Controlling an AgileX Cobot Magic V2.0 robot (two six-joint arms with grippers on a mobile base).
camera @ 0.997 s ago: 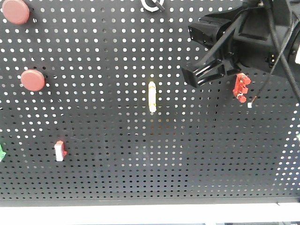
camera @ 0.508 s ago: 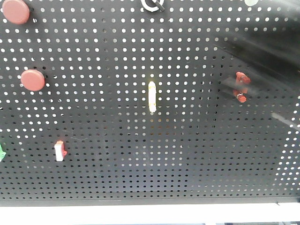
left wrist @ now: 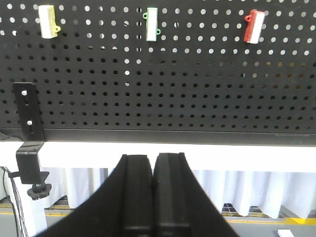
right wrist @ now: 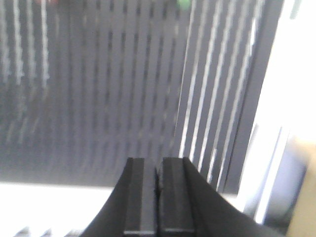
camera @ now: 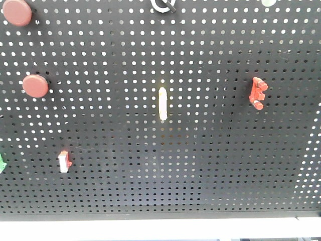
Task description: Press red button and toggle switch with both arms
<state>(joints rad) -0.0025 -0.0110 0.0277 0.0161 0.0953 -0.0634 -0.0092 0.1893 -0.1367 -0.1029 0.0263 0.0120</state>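
Observation:
Two round red buttons sit on the black pegboard (camera: 200, 165) in the front view, one at the top left corner (camera: 16, 12) and one below it (camera: 35, 86). A red toggle switch (camera: 258, 93) is at the right, a red-and-white rocker switch (camera: 63, 161) at the lower left. No arm shows in the front view. My left gripper (left wrist: 153, 163) is shut and empty, below the board's lower edge. My right gripper (right wrist: 159, 165) is shut and empty, facing a motion-blurred stretch of the board.
A yellow-white switch (camera: 162, 103) sits mid-board. The left wrist view shows yellow (left wrist: 48, 21), green (left wrist: 152, 23) and red (left wrist: 254, 25) rocker switches in a row, and a black mounting bracket (left wrist: 28, 143) at the board's lower left.
The right arm, which stood over the red toggle switch at the upper right, has swept out of the front view. The toggle switch is now uncovered.

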